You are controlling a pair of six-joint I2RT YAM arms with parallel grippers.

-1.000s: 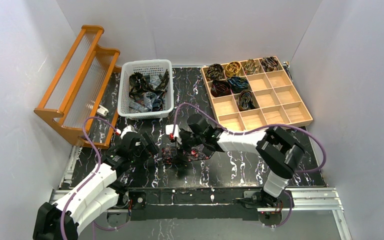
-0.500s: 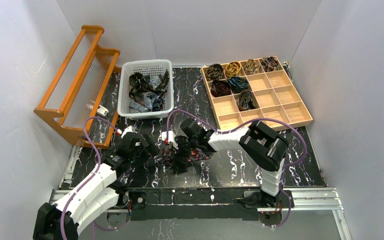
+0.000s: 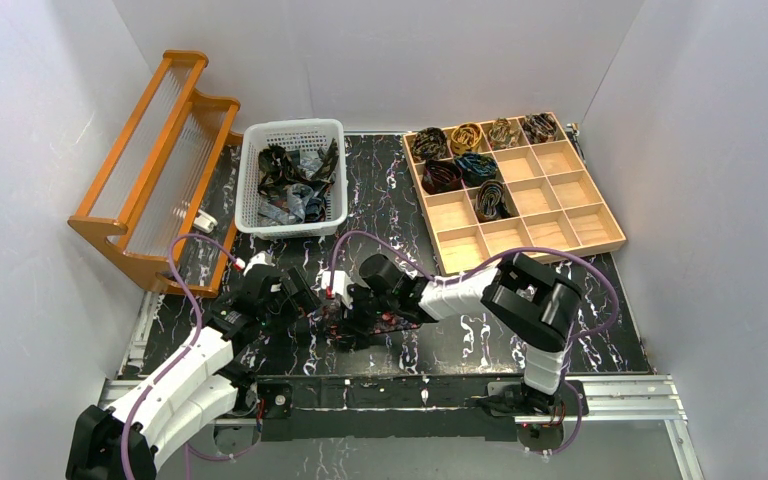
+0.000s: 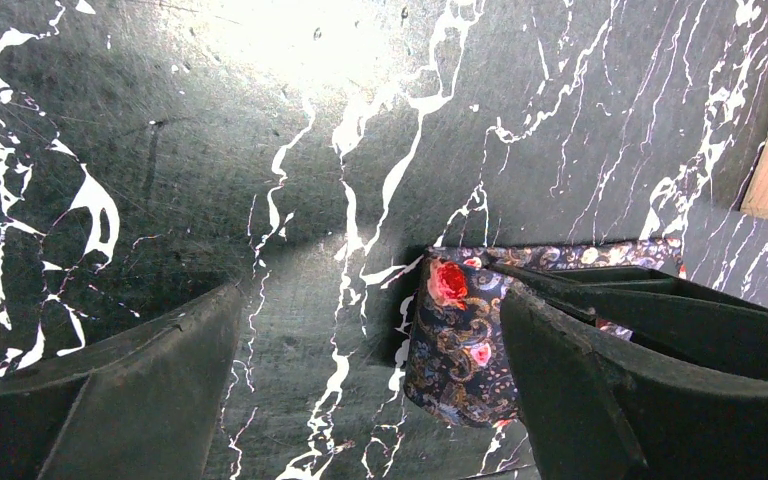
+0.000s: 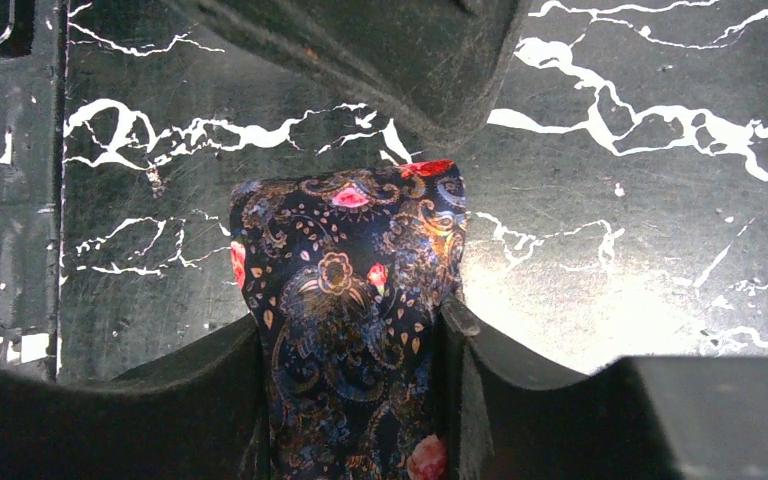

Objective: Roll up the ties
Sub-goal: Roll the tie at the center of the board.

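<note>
A dark paisley tie (image 5: 350, 270) with red and pink flowers lies folded into a short thick bundle on the black marbled table (image 3: 460, 335), front centre. My right gripper (image 5: 350, 320) reaches in from the right, its jaws pressed against both sides of the bundle. From the left, my left gripper (image 4: 370, 300) stands wide open; the tie (image 4: 460, 340) lies just inside its right finger (image 4: 580, 380), nothing pinched. In the top view both grippers meet over the tie (image 3: 345, 318). The tie's far length is hidden under the right arm.
A white basket (image 3: 295, 127) of loose ties stands at the back centre. A wooden compartment tray (image 3: 560, 190) at the back right holds several rolled ties (image 3: 460, 165). An orange wooden rack (image 3: 150, 170) lines the left side.
My right arm has lowered its gripper towards the table, and its jaws have come in from wide open onto the tie. The left gripper has stayed put and open.
</note>
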